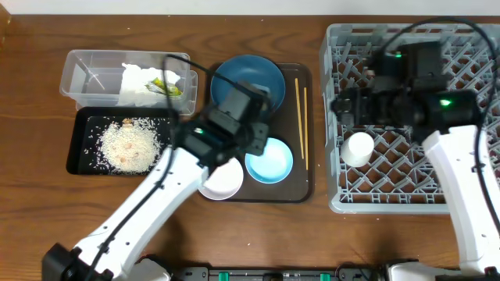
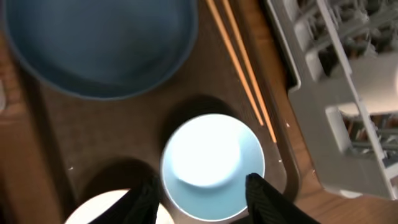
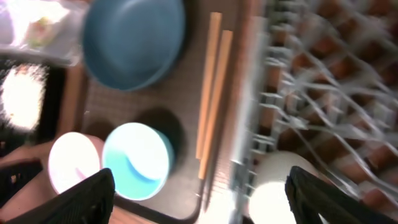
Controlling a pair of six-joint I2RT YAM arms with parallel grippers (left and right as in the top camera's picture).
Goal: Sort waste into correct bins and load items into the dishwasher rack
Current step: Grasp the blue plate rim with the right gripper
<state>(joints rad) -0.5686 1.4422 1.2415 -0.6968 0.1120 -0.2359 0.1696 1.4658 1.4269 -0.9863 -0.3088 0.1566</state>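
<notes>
The white bowl (image 1: 223,179) sits at the near-left corner of the brown tray (image 1: 303,186), overhanging its near edge. Just right of it, on the tray's near half, stands the light-blue bowl (image 1: 270,162), upright and empty. The left gripper (image 2: 202,198) hangs over the tray above this bowl with its fingers (image 2: 148,198) spread, one to each side of the bowl's near rim. It grips nothing, and the tips do not touch the bowl. The chopsticks (image 1: 301,125) lie side by side along the tray's right edge, running near to far. Just right of the tray stands the rack (image 1: 344,201), and the cup (image 1: 358,148) rests on its lattice floor close to the wall that faces the tray; which way up it is cannot be told. Left of the tray, just beside its edge, lies the black tray (image 1: 80,152) with a heap of rice (image 1: 126,146) in its middle. The dark-blue dish (image 1: 250,74) fills the far half of the brown tray, partly hidden by the left arm. Beyond the black tray, left of the brown tray's far corner, the tub (image 1: 84,74) holds the napkin (image 1: 139,82) with the wrapper (image 1: 168,86) lying against it at the end nearer the brown tray. The right gripper (image 3: 200,198) hovers over the rack's far-left part, right of the tray, with its fingers (image 3: 93,194) set wide apart and nothing between them.
</notes>
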